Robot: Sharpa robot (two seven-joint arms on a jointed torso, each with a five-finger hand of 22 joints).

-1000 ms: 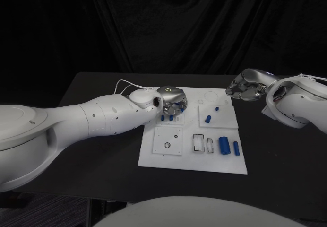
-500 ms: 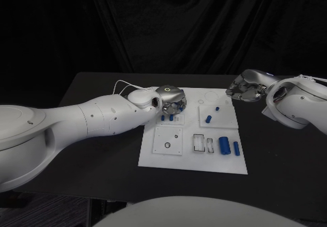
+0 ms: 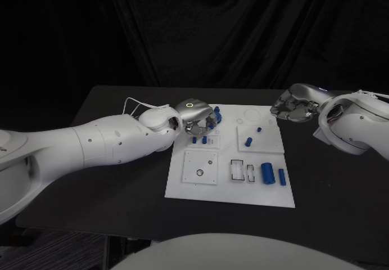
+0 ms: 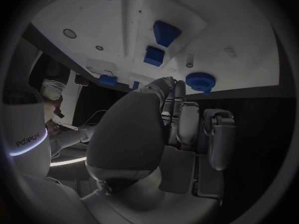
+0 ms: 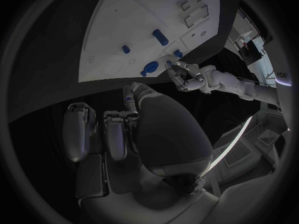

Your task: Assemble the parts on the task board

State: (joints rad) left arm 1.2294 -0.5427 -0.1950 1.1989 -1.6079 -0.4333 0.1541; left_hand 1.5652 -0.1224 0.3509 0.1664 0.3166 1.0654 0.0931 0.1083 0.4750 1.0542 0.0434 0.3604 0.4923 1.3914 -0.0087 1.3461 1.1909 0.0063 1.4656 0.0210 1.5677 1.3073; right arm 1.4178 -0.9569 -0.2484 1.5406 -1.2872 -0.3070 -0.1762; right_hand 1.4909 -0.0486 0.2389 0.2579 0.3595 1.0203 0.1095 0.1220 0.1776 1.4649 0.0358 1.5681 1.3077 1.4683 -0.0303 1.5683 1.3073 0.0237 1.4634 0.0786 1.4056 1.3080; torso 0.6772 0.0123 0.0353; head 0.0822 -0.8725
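- Your left hand (image 3: 197, 116) pinches a blue part (image 3: 216, 114) above the board's (image 3: 227, 197) far edge.
- Right hand (image 3: 292, 106) hangs off the far right corner, fingers curled, empty.
- Next up, I'd guess: seat that part.

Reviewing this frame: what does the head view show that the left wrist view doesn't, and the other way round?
The head view adds the right hand, beside the board's far right corner and holding nothing, and two blue cylinders lying at the board's near right. The left wrist view adds the palm side of the left hand, with its fingers curled in. Both share the white board and a round blue part at the left fingertips. Neither settles whether the hand grips it.
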